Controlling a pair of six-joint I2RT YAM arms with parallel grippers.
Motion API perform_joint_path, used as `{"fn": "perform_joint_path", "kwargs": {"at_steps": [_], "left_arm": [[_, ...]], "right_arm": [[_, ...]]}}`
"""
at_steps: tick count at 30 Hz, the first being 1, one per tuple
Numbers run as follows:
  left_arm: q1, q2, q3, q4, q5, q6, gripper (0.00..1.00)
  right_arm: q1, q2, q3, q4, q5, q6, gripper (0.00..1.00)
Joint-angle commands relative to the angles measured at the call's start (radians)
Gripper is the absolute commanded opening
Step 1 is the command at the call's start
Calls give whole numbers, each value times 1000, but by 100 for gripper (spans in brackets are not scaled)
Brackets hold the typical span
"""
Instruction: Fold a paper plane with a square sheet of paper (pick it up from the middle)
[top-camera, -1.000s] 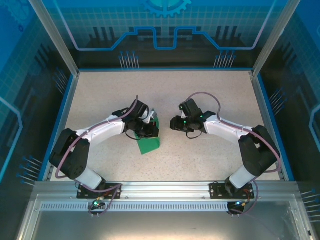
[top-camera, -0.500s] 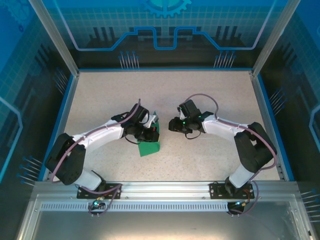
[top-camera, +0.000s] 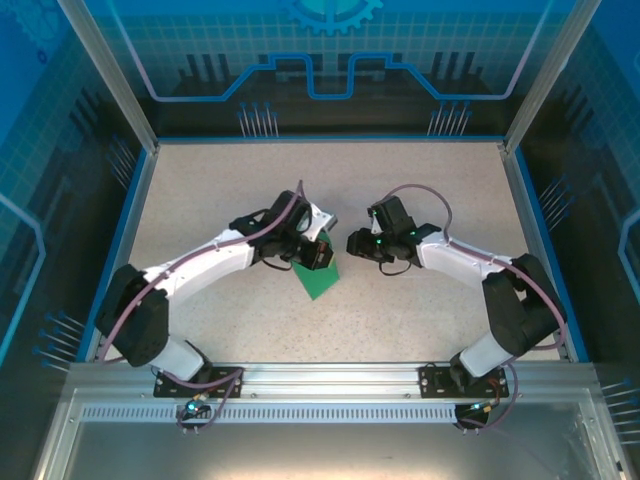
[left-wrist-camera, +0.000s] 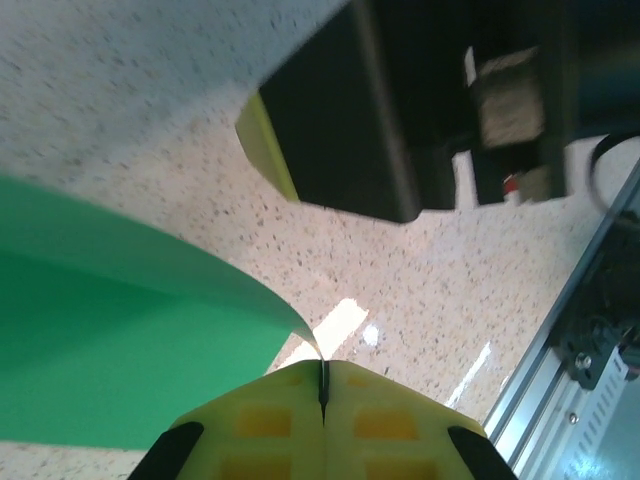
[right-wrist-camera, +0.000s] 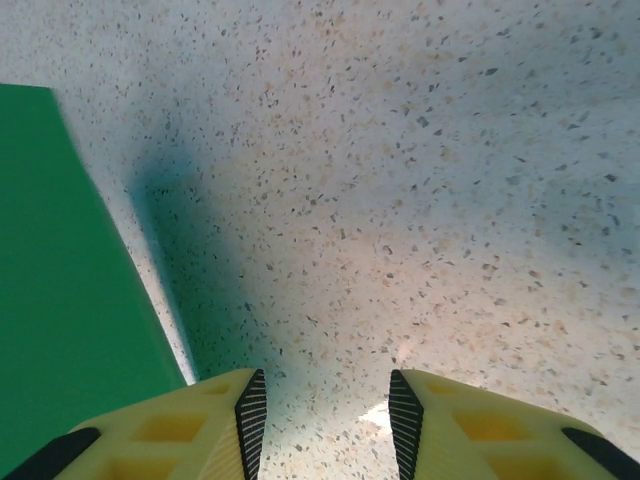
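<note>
Covering the upper part of the thin bright-green sheet of paper (top-camera: 321, 281), the left gripper (top-camera: 320, 254) leaves just a slanted green corner visible on the speckled beige table (top-camera: 200, 190) in the overhead view. How the sheet is creased under the black wrist cannot be made out from there. In the left wrist view the sheet (left-wrist-camera: 120, 340) runs off the left edge of the frame and bows upward. Its near edge curves in to where the left gripper (left-wrist-camera: 323, 385) has its two yellow fingers pressed together, pinching the paper in the seam between them. A blurred black casing (left-wrist-camera: 350, 120) with a yellow-green edge hangs close ahead, and a pale patch on the hardware beside it is too soft to read.

Both arms reach from their bases at the near aluminium rail (top-camera: 320, 380) and bend inward, wrists nearly facing each other at mid-table. The right gripper (top-camera: 352, 245) sits just beside the left one, apart from it. From its own camera, the right gripper (right-wrist-camera: 327, 408) has its yellow fingers with ribbed black pads (right-wrist-camera: 250, 420) parted over bare table, gripping nothing. The sheet (right-wrist-camera: 60, 280) lies to their left, cut off by the frame.

The blue back wall (top-camera: 330, 50) carries a gear drawing and line patterns.
</note>
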Motion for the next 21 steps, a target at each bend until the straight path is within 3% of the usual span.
{"fn": "perform_joint_path", "kwargs": {"at_steps": [1, 8, 14, 21], "left_arm": [[-42, 57, 9, -2, -6, 44, 6], [-60, 62, -68, 65, -8, -29, 6], [-60, 54, -162, 120, -18, -195, 6], [-57, 32, -214, 133, -124, -364, 5]], "right_arm": [[-14, -18, -22, -2, 25, 15, 41], [-15, -2, -33, -12, -3, 11, 39], [3, 37, -14, -20, -119, -76, 36], [32, 108, 27, -9, -146, -91, 31]]}}
